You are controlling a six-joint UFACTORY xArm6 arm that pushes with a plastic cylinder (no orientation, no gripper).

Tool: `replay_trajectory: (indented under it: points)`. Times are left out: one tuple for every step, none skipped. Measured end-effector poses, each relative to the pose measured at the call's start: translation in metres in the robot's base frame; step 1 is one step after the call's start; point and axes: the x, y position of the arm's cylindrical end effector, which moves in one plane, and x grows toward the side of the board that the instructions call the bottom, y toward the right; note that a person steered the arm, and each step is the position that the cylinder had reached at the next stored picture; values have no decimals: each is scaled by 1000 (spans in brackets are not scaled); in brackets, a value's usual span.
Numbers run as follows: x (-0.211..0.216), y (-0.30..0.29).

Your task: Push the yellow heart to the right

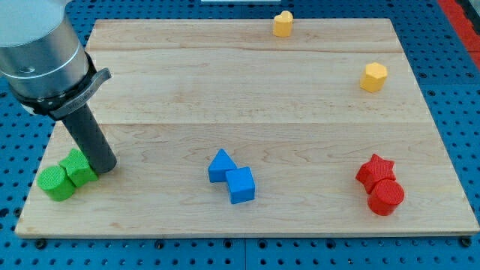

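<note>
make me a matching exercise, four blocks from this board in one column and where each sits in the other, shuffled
Column one:
1. yellow heart
2. yellow hexagon
3. red star
4. green cylinder

Column two:
A. bottom left corner, near my tip
B. top edge, right of the middle
C. bottom right, touching a red cylinder
D. right side, upper part

Pairs: 1-B, 2-D, 3-C, 4-A

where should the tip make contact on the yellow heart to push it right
Meet the yellow heart on its face toward the view's left, at mid-height, so it slides straight rather than spinning. It sits at the board's top edge, open board to its left. My tip is far off, beside the green blocks, bottom left.
</note>
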Motion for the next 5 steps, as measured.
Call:
replay_trajectory:
  points:
    - [-31, 9]
    - [-122, 65]
    - [-227, 112]
    - [-312, 178]
    - [-330, 197]
